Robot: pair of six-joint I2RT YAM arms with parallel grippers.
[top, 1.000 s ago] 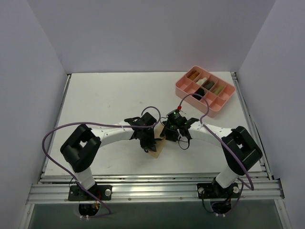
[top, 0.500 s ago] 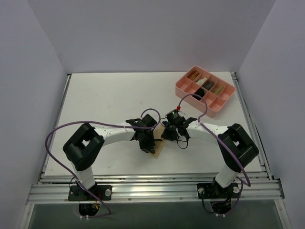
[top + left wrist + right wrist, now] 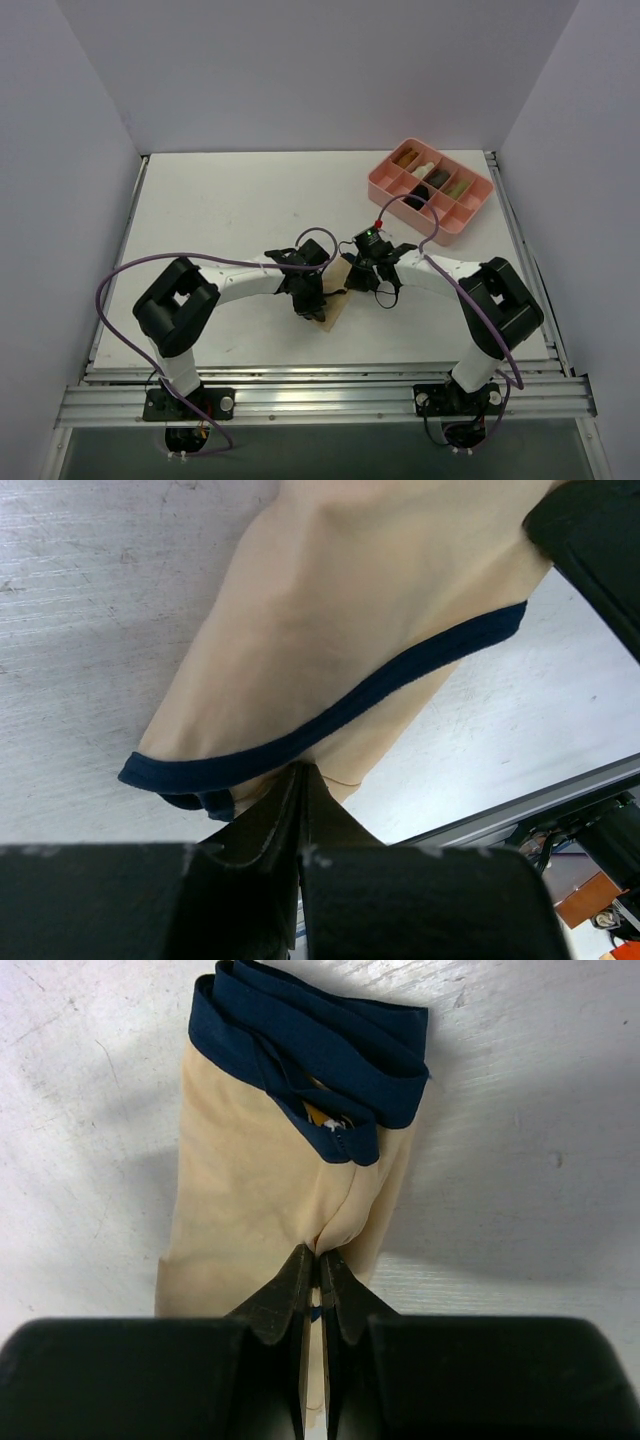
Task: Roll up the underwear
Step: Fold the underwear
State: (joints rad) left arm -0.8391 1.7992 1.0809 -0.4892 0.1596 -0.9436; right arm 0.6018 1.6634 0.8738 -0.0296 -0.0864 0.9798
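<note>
Both my jaws are clamped on the tan underwear (image 3: 260, 1190), so next I should roll it evenly.

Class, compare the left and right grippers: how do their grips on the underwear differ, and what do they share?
The left gripper bites the underwear beside its dark trim; the right gripper bites plain tan cloth away from the trim. The left gripper reaches in from the left, the right gripper from the right. Both are shut on the cloth.
</note>
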